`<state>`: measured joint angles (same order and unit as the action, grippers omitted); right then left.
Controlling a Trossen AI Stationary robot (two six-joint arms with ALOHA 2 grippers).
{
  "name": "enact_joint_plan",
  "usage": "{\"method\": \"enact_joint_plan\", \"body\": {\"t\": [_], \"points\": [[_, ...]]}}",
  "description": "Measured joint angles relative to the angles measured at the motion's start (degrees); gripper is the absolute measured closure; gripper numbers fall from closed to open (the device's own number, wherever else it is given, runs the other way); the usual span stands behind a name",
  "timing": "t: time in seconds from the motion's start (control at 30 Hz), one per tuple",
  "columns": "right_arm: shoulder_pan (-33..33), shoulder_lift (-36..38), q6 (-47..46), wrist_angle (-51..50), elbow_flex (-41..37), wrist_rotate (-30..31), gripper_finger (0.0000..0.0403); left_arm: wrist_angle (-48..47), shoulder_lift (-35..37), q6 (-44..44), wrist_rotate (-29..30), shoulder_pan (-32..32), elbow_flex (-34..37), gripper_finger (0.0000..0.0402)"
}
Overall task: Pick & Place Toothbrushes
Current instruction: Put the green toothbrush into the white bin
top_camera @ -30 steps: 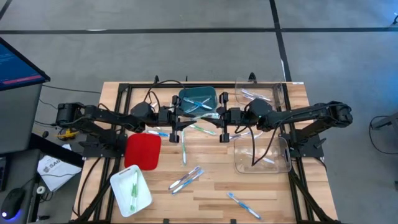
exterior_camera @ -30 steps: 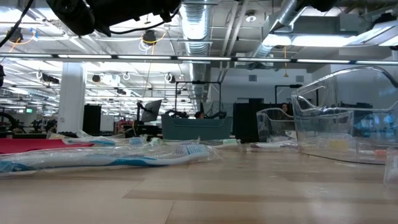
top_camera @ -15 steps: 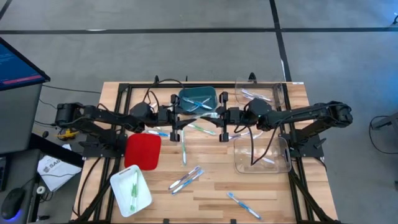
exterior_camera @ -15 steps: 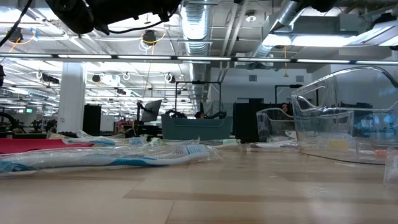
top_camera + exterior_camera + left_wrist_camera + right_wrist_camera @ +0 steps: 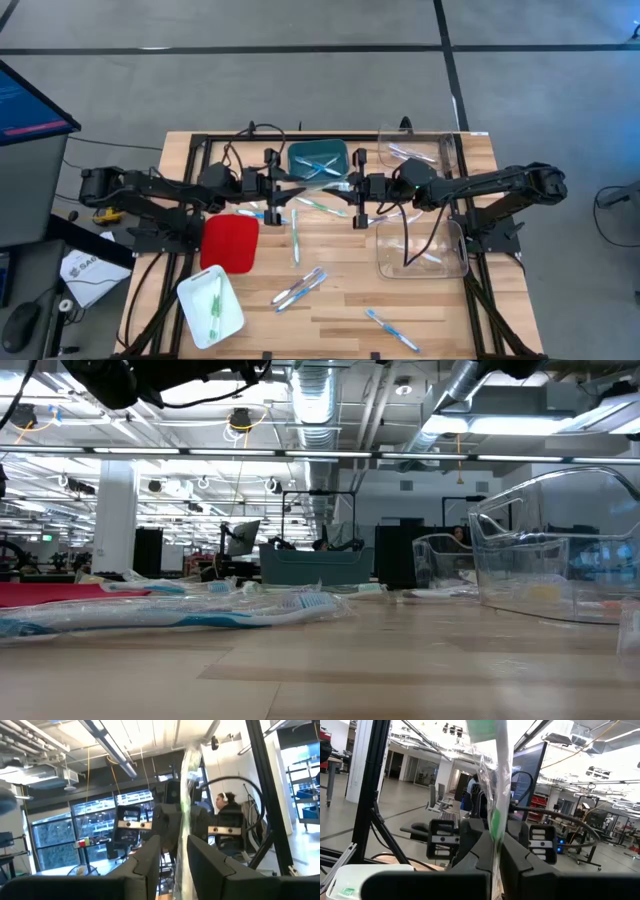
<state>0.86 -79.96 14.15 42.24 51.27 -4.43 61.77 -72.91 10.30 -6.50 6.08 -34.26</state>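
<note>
A light-green toothbrush in a clear wrapper [image 5: 495, 815] sticks out from my right gripper [image 5: 495, 849], which is shut on it above the table's middle [image 5: 346, 196]. Its other end [image 5: 184, 810] stands between the fingers of my left gripper [image 5: 174, 851], which is open and faces the right one [image 5: 286, 190]. More wrapped toothbrushes lie on the wood: two green [image 5: 295, 240], a pair [image 5: 300, 288], two blue, one purple. Others lie in the teal bin [image 5: 318, 160]. My right gripper pinches the wrapped toothbrush [image 5: 494, 837] between its two shut fingers, which come roughly level from the table's right side. The toothbrush runs on past the fingertips toward the left gripper, clear of the table. My left gripper: a gap shows beside the wrapper [image 5: 181, 845]; whether a finger touches it I cannot tell.
A red tray [image 5: 230, 242] and a white tray [image 5: 210, 305] holding a green toothbrush lie near left. Two clear containers [image 5: 415, 150] [image 5: 420, 248] stand at the right. A black frame rims the table's back. Black cables hang from both arms.
My left gripper has drawn back toward the table's left edge, away from the right gripper, and risen a little. The right gripper and the toothbrush it holds have kept still.
</note>
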Motion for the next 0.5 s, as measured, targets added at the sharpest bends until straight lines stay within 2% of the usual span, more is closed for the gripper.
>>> {"method": "enact_joint_plan", "body": {"t": [0.2, 0.4, 0.5], "points": [[-0.26, 0.0, 2.21, 0.13, 0.0, 0.0, 0.0398, -0.43, 5.41, -3.96, -0.11, -0.1, 2.9, 0.0309], [-0.66, 0.0, 4.35, 0.17, 0.0, 0.61, 0.0399, -1.58, 12.16, -17.55, -0.39, -0.1, 4.81, 0.0309], [-1.42, 0.0, 7.08, 0.05, 0.0, 2.62, 0.0399, -5.07, 15.21, -24.22, -2.59, -0.1, 4.86, 0.0309]]}}
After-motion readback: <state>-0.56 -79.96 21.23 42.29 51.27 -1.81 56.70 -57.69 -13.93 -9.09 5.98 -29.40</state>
